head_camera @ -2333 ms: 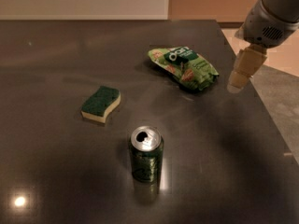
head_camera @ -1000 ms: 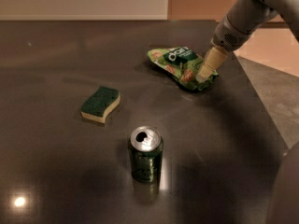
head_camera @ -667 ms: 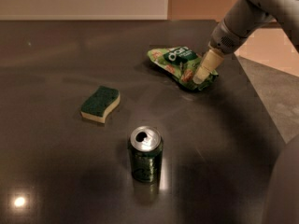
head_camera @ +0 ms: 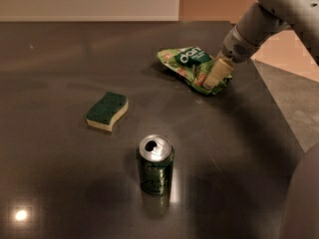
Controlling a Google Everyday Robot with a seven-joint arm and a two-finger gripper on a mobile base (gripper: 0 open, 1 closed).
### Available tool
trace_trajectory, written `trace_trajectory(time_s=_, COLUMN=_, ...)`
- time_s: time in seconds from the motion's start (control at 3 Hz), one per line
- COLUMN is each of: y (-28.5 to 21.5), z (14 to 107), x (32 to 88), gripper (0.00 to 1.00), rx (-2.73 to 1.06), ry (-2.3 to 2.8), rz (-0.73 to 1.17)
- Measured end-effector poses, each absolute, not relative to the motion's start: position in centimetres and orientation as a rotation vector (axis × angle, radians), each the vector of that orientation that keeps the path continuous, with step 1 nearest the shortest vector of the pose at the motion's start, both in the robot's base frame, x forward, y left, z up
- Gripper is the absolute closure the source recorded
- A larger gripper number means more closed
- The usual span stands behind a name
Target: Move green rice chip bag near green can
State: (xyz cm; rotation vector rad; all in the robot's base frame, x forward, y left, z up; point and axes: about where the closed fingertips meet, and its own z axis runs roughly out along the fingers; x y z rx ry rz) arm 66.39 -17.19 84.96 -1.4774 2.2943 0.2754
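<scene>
The green rice chip bag (head_camera: 191, 65) lies crinkled on the dark table toward the back right, its dark green label facing up. The gripper (head_camera: 214, 78) comes in from the upper right and is down on the bag's right end, its cream finger resting against the bag. The green can (head_camera: 155, 164) stands upright near the front centre, its silver top with an open tab showing. The can is well apart from the bag, forward and to the left of it.
A green-and-cream sponge (head_camera: 106, 110) lies on the table (head_camera: 60, 59) left of centre, between the bag and the can but off to the left. The table's right edge runs diagonally just past the bag. A grey arm part fills the lower right corner.
The gripper has come down and left from beside the bag's right end onto the bag. The bag, can and sponge have not moved.
</scene>
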Motion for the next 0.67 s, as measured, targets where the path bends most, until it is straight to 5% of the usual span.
trace_trajectory(time_s=0.67, y=-17.0, z=87.2, x=64.1, gripper=0.88, rx=-1.477, ry=2.262, rz=0.322)
